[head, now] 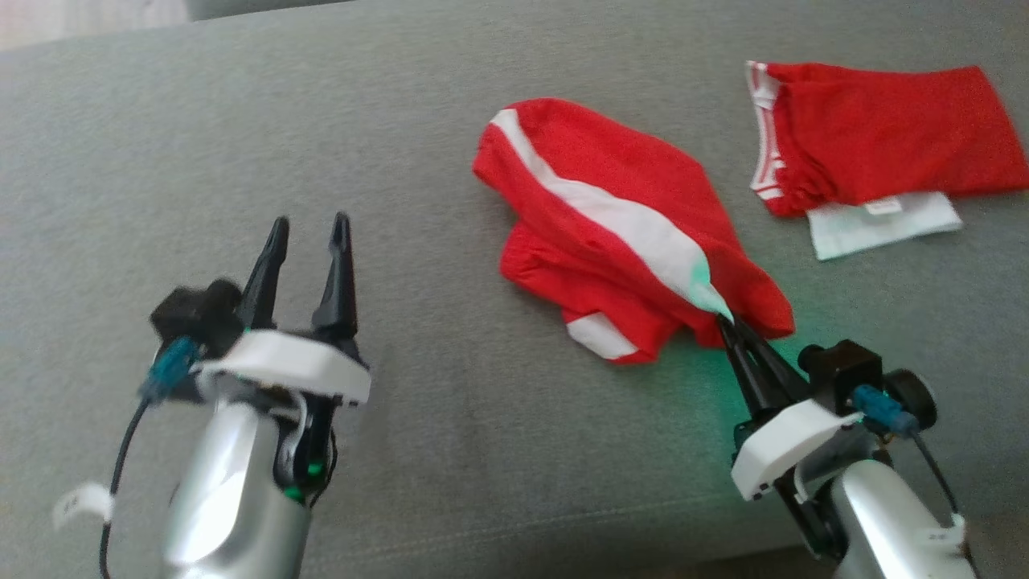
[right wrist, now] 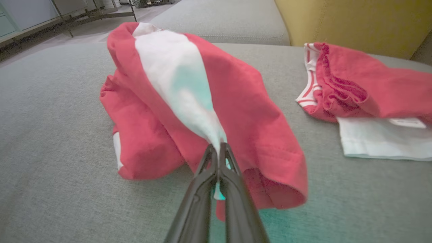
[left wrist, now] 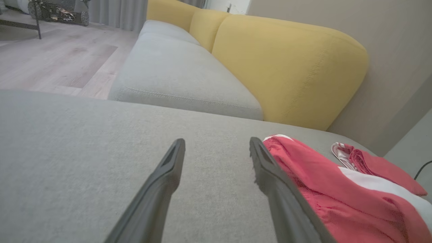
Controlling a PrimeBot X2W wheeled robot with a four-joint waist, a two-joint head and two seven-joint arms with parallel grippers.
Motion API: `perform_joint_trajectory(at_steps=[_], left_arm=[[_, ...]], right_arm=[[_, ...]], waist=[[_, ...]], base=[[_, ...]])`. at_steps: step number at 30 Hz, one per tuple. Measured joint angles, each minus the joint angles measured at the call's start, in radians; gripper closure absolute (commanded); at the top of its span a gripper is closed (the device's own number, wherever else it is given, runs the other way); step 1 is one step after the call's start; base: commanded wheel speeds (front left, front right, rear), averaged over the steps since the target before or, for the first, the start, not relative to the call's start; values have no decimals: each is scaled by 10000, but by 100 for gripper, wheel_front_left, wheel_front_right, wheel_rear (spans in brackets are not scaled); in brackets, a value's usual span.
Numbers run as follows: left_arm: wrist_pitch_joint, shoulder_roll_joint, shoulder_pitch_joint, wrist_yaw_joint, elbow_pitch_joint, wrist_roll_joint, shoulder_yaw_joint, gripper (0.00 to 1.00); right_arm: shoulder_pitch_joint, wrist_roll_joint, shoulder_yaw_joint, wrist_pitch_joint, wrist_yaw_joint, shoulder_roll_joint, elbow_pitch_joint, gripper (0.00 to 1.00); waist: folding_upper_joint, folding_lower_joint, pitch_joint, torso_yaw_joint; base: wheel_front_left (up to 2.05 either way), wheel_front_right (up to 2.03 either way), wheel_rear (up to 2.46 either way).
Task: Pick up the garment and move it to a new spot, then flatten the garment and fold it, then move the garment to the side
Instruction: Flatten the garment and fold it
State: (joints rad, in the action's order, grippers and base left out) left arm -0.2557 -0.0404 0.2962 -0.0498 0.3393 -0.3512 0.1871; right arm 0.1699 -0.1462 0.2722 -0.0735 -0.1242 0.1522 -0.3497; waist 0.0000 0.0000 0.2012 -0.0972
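The garment point(head: 619, 225) is a crumpled red piece with a white stripe, lying mid-right on the grey sofa seat point(head: 450, 442). My right gripper point(head: 727, 326) is shut on the near end of its white stripe, and the cloth rises in a peak from the pinch. The right wrist view shows the same pinch, the garment point(right wrist: 236, 101) bunched up ahead of my right gripper point(right wrist: 218, 148). My left gripper point(head: 309, 229) stands open over bare cushion well left of the garment. In the left wrist view the open left gripper point(left wrist: 216, 145) has the garment point(left wrist: 337, 199) to its right.
A second red garment point(head: 884, 137) with a striped waistband lies at the far right, on top of a white cloth point(head: 876, 229). Yellow back cushions point(left wrist: 287, 67) rise behind the seat. Wooden floor point(left wrist: 50, 57) lies beyond the sofa's far end.
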Motion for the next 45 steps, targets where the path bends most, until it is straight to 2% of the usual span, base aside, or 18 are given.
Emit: perform_joint_trajectory(at_steps=[8,12,15,20,26,36,45], left_arm=[[276,-2,1592,-418,1252,-69,437,0],[1281,-6,2488,-639,1960,-353,953,0],[2186,-21,3069,-736,2458,-564,1388,0],[3045,-121,3714,-744,2892,-1204,1699,0],[3676,-552,4476,-746,3331,-1266,2483,0],[4418,-742,5138,-748,3979,-1720,3666,0],[4148,-901,5199,-748,4324,-2088,4034,0]], right_arm=[[-658,144,-77,872,0,848,1515,100],[-871,142,-38,1193,0,1151,2034,100],[-817,140,-31,1193,0,1149,2173,100],[-578,245,196,1174,0,1129,2023,100],[-302,245,309,959,0,997,1697,100],[-140,245,341,723,0,857,1358,100],[-138,318,336,637,0,790,1198,100]], waist=[[0,0,74,-900],[0,0,250,-1344],[0,0,431,-1644],[0,1,795,-1978],[0,0,1032,-2111],[0,0,1107,-2123],[0,0,1091,-2127]], base=[[0,0,0],[0,0,0],[0,0,0],[0,0,0],[0,0,0],[0,0,0],[0,0,0]])
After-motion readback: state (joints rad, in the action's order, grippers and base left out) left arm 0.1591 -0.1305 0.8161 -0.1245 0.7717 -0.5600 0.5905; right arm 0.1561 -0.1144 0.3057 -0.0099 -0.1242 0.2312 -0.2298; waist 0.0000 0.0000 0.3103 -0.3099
